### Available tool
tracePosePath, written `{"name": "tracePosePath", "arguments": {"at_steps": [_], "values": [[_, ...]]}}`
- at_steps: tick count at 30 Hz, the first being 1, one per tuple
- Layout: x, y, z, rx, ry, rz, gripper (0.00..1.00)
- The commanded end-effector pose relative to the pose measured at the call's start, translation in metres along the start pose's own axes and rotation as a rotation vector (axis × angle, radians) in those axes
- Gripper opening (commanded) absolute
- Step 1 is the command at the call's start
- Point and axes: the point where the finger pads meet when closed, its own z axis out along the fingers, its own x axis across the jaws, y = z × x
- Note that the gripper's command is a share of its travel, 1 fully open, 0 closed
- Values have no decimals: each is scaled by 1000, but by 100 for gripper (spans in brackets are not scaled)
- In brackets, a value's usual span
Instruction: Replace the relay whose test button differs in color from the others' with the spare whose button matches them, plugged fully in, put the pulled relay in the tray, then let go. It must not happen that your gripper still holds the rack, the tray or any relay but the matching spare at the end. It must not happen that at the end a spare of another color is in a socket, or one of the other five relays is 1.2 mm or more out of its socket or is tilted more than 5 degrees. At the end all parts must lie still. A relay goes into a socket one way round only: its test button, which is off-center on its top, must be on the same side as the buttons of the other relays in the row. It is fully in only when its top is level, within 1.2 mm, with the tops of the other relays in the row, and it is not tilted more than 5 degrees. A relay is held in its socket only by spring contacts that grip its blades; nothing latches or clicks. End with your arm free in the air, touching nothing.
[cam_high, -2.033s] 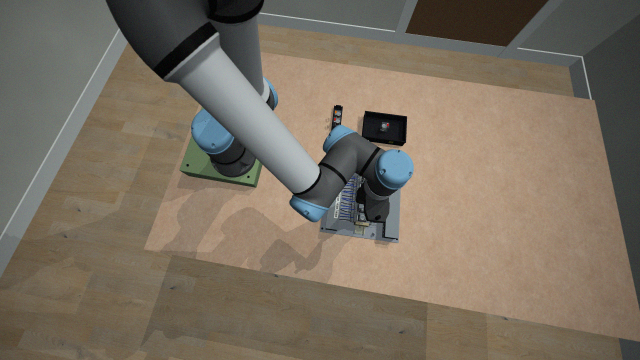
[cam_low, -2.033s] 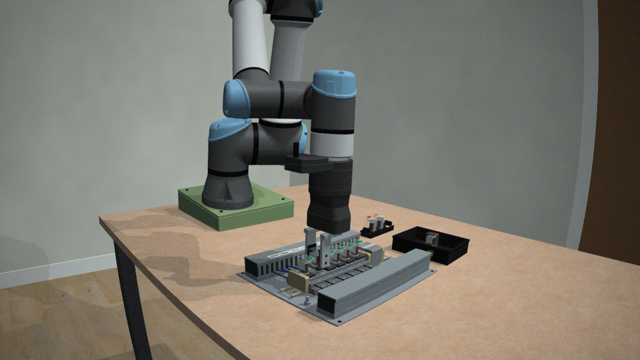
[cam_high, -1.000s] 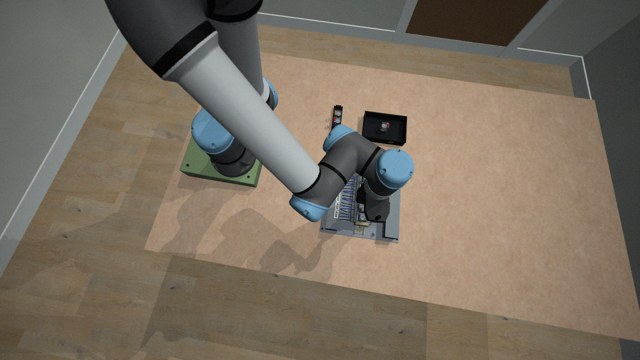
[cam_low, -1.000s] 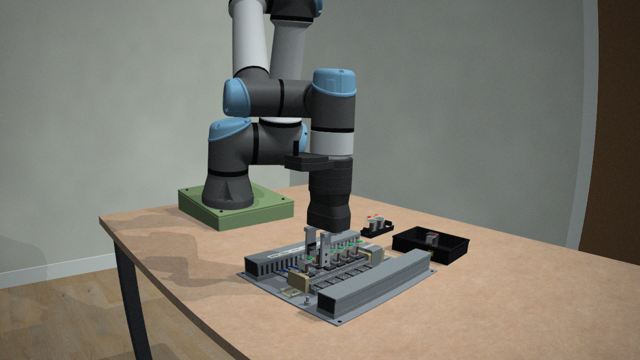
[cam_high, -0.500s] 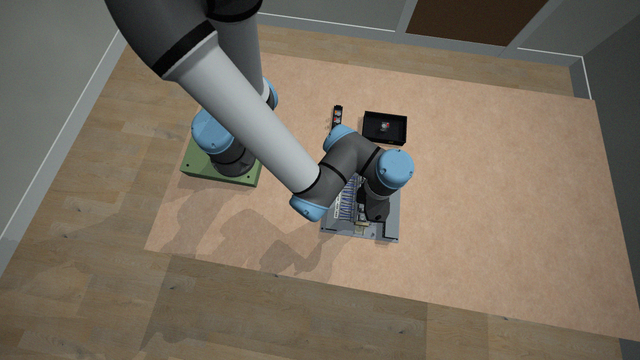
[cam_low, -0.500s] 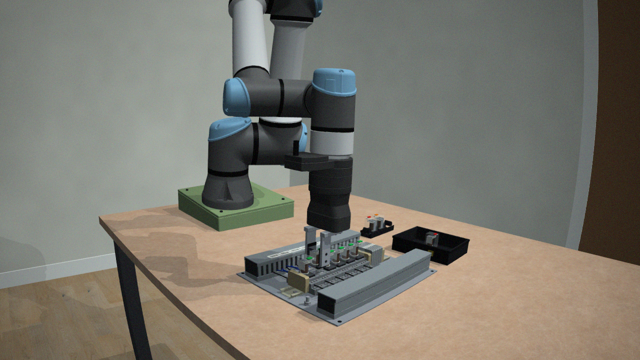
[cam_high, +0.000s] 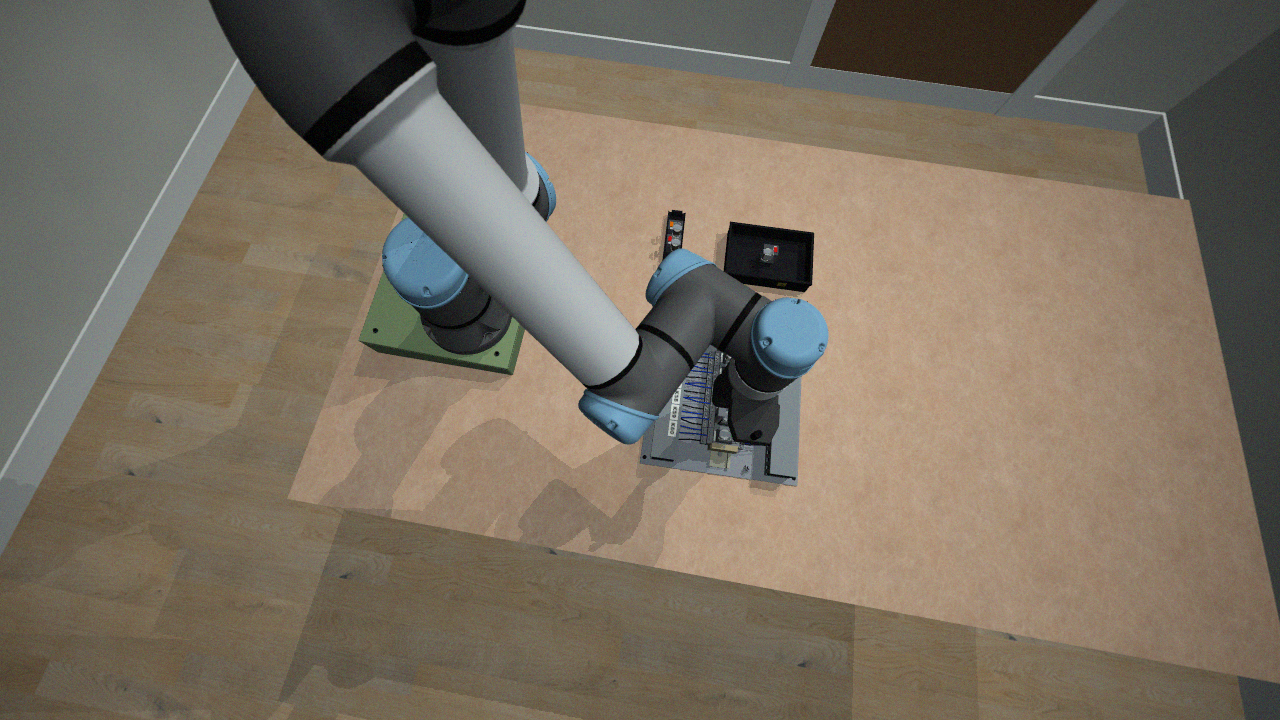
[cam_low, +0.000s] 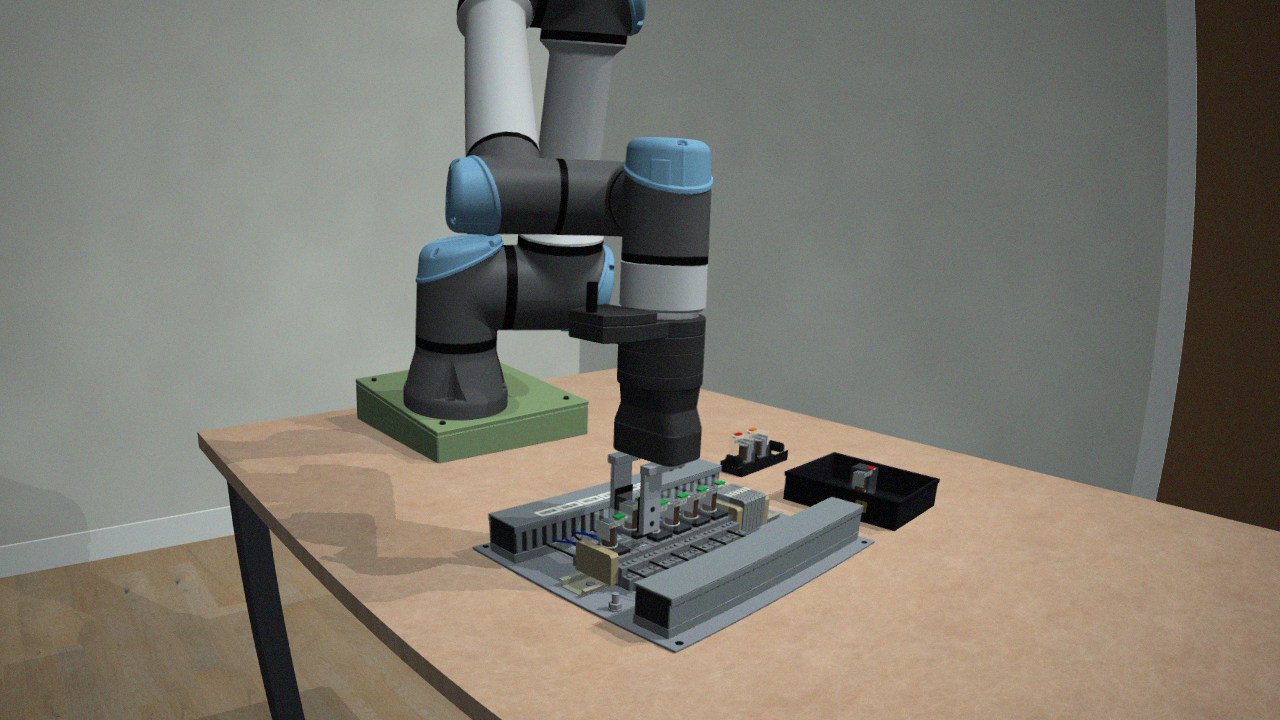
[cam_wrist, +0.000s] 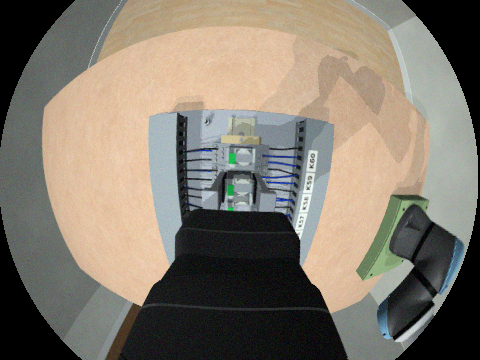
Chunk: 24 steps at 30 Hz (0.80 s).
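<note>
My gripper (cam_low: 635, 515) (cam_wrist: 239, 181) points straight down over the relay row and is shut on a green-button relay (cam_wrist: 242, 187), second from the K60 end. The fingers hide its sides; its exact seating cannot be told. Its button is on the same side as that of the end relay (cam_low: 612, 533) (cam_wrist: 244, 157). The other relay buttons that show in the row are green too. A red-button relay (cam_high: 768, 253) (cam_low: 861, 478) rests in the black tray (cam_high: 798, 270) (cam_low: 917, 501). A red-button spare (cam_low: 744, 450) (cam_high: 667, 248) and an orange-button spare (cam_low: 760, 445) stand in the small black holder (cam_low: 735, 468).
The row sits on a grey panel (cam_high: 785, 452) (cam_wrist: 165, 150) between a slotted duct with labels and a grey duct (cam_low: 760, 555). A beige end block (cam_low: 596, 561) (cam_wrist: 238, 142) stands at the K60 end. The green robot base (cam_high: 435, 344) (cam_low: 483, 438) is on the table.
</note>
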Motion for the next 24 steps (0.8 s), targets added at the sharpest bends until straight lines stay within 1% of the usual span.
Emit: {"name": "tracePosePath", "arguments": {"at_steps": [1, 24], "values": [[0, 0, 1, 1, -1, 0, 0], [0, 0, 4, 1, -1, 0, 0]]}}
